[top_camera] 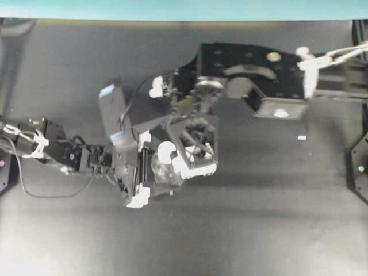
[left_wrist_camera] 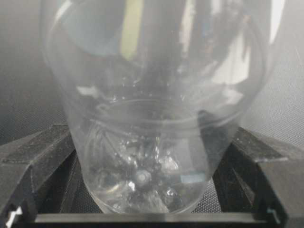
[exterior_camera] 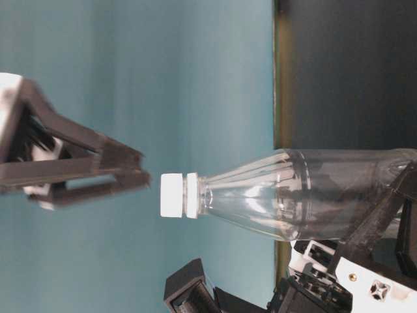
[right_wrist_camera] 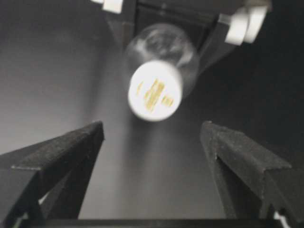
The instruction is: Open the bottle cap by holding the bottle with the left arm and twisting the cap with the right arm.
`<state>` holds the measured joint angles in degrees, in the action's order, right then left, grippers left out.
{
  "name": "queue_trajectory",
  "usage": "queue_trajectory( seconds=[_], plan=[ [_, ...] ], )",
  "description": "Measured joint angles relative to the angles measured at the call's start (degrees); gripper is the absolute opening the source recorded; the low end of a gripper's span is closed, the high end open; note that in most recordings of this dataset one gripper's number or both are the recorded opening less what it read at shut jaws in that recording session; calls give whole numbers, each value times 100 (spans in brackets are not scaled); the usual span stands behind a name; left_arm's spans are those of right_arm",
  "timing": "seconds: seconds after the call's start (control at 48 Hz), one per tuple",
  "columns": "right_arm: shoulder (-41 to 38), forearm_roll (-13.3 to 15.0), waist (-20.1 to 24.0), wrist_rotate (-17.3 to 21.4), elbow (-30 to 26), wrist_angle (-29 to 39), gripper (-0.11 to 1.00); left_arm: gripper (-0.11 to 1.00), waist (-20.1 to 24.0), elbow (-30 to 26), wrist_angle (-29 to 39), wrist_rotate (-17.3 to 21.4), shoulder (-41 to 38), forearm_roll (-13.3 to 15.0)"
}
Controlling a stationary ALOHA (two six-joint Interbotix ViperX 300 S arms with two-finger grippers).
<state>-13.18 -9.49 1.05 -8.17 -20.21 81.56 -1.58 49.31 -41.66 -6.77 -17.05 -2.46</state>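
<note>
The clear bottle [exterior_camera: 293, 195] stands upright with its base between the black fingers [left_wrist_camera: 38, 161] of my left gripper [left_wrist_camera: 152, 156], which is shut on its lower body. Its white bottle cap [exterior_camera: 172, 195] sits on the neck. In the right wrist view the cap [right_wrist_camera: 155, 90] shows a yellowish mark and lies beyond my right gripper [right_wrist_camera: 152, 133]. That gripper is open, fingers wide apart, nothing between them. At table level the right gripper [exterior_camera: 140, 175] hangs just above the cap with a small gap. From overhead, the right gripper [top_camera: 184, 160] is beside the bottle [top_camera: 162, 172] held by the left gripper [top_camera: 142, 168].
The dark table [top_camera: 259, 218] carries a small white scrap [top_camera: 301, 138] to the right. A teal wall [top_camera: 172, 8] runs along the back. A black fixture [top_camera: 359, 167] stands at the right edge, and loose cables [top_camera: 34, 192] trail from the left arm.
</note>
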Motion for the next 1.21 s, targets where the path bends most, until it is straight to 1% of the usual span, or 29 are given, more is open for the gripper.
queue_trajectory(
  seconds=[0.063,0.188,0.271,0.354,0.417,0.5,0.563,0.625,0.834,1.209],
  plan=[
    [26,-9,26,633,-123,88,79,88,0,0,0,0,0,0],
    [0,-9,53,2188,-396,202,79,88,0,0,0,0,0,0],
    [-62,0,35,3085,-554,229,79,88,0,-9,-9,-9,9,9],
    [-158,9,-9,3753,-633,229,79,88,-9,0,0,-9,0,0],
    [-211,18,-44,4140,-659,220,79,88,-9,-9,0,-9,0,0],
    [-299,18,-79,4562,-659,202,79,88,-9,-9,-9,-9,0,0],
    [-369,18,-79,4764,-659,193,79,88,-9,-9,-9,-9,0,0],
    [-439,18,-70,4843,-642,176,79,88,-18,-9,-9,0,0,0],
    [-624,18,-70,4913,-563,35,79,88,-18,-9,0,-9,0,0],
    [-677,18,-70,4922,-431,53,78,88,-26,-9,9,0,9,0]
  ],
)
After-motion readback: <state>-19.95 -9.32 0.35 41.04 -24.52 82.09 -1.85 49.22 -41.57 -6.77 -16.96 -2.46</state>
